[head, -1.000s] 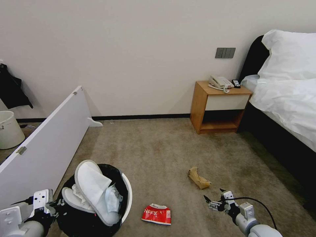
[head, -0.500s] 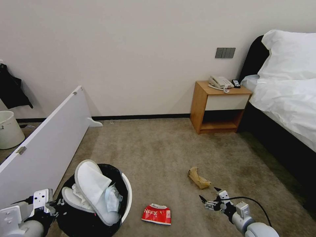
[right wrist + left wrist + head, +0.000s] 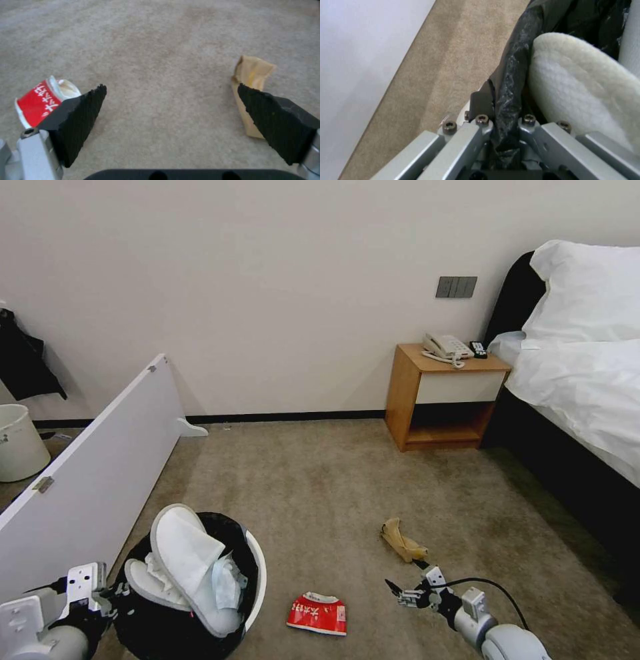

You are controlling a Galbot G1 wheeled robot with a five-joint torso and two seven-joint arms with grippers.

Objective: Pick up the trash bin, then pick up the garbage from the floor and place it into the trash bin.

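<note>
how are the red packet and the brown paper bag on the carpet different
The red packet is bright red with white lettering and white ends; the brown paper bag is plain tan. The packet lies broad and fairly flat, the bag is crumpled into a narrow folded strip. The packet lies nearer the trash bin, the bag farther off toward the bed side. Both lie loose on the floor, ungrasped.

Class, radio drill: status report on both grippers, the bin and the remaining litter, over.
Left gripper shut on trash bin rim. Right gripper open, empty, low between red packet and brown paper bag. Both on floor. Nothing in the way.
</note>
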